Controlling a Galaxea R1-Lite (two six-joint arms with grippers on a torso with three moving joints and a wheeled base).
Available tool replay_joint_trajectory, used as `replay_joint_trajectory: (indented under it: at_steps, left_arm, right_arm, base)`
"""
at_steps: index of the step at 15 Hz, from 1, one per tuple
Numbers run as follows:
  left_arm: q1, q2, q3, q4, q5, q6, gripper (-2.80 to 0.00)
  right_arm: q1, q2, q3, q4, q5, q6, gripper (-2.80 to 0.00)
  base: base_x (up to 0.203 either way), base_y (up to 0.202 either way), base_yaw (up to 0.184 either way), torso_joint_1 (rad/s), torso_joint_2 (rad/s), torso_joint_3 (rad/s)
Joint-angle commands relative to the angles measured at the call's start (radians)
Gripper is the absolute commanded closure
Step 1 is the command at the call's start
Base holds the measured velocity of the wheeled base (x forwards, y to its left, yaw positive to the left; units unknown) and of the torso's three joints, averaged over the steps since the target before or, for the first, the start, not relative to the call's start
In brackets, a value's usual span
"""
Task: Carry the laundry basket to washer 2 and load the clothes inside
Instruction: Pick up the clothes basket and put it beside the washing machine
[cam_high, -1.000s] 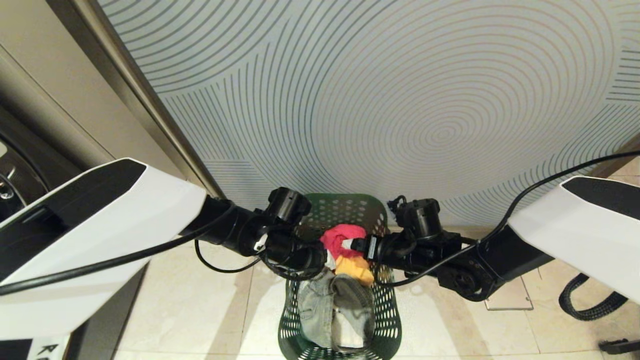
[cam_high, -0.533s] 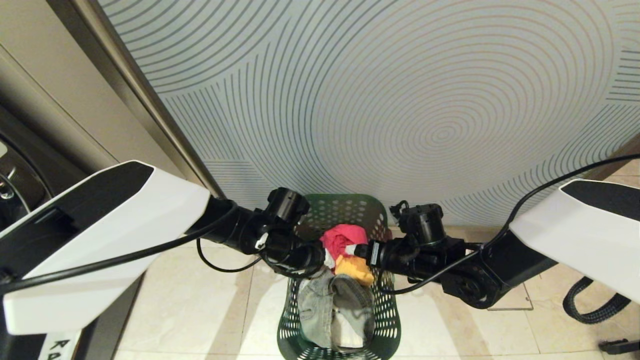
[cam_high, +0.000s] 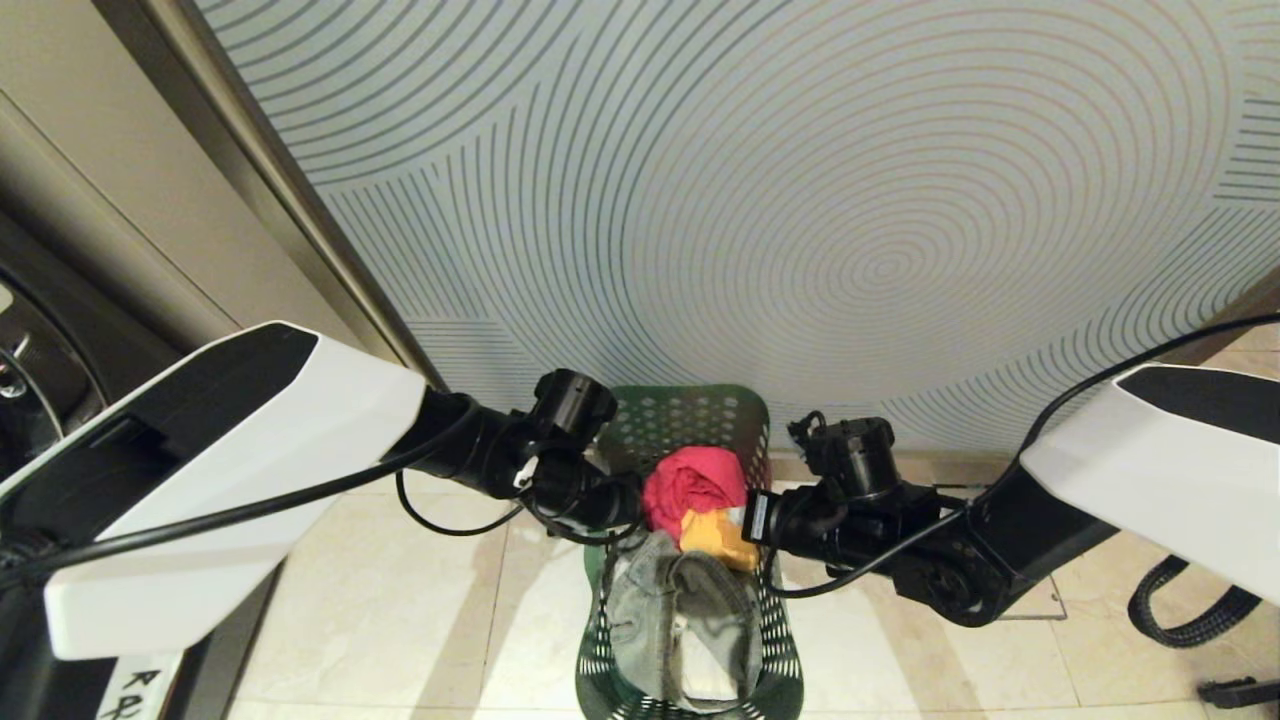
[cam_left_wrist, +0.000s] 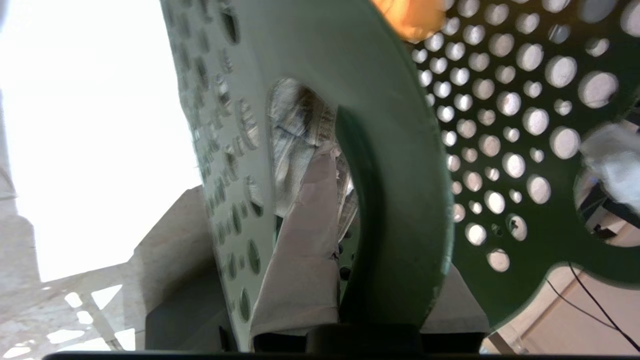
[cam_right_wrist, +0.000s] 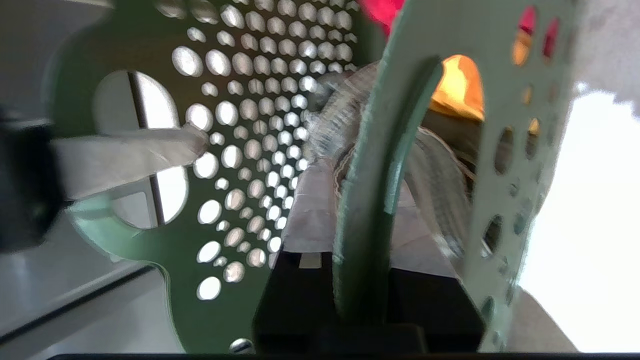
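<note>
Swirl-patterned grey wall (cam_high: 800, 200) upper frame, beige tiled floor (cam_high: 400, 600) below, dark green perforated plastic laundry basket (cam_high: 690, 420) of clothes (cam_high: 690, 620) lower centre, left gripper (cam_left_wrist: 345, 210) and right gripper (cam_right_wrist: 350, 210) each clamped on a rim handle.

Both forearms: white shells w/ black inset panels. Left arm (cam_high: 230, 470) and right arm (cam_high: 1160, 460) narrow into black wrists w/ round black knobs on top. Thin black cables loop along each arm. Fingers (cam_left_wrist: 300, 240) wrapped in pale tape. Small white label on right wrist; partial black lettering on lower left white body.
</note>
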Motion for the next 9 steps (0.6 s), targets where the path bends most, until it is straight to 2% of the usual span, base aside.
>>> replay_joint_trajectory:
  at_steps: [1, 4, 9]
  left_arm:
    - [0.006, -0.006, 0.001, 0.0, -0.013, -0.003, 0.0]
    - [0.008, -0.021, 0.0, 0.034, -0.047, -0.014, 0.0]
    - [0.015, -0.116, 0.0, 0.079, -0.136, -0.1, 0.0]
  right_arm:
    - [0.001, -0.008, 0.024, -0.031, 0.005, -0.004, 0.0]
    - [0.001, -0.056, 0.063, -0.049, 0.037, -0.019, 0.0]
    - [0.004, -0.174, 0.102, -0.044, 0.089, -0.018, 0.0]
  base:
    - [0.0, 0.0, 0.0, 0.0, 0.0, 0.0]
    - [0.0, 0.0, 0.0, 0.0, 0.0, 0.0]
    - [0.0, 0.0, 0.0, 0.0, 0.0, 0.0]
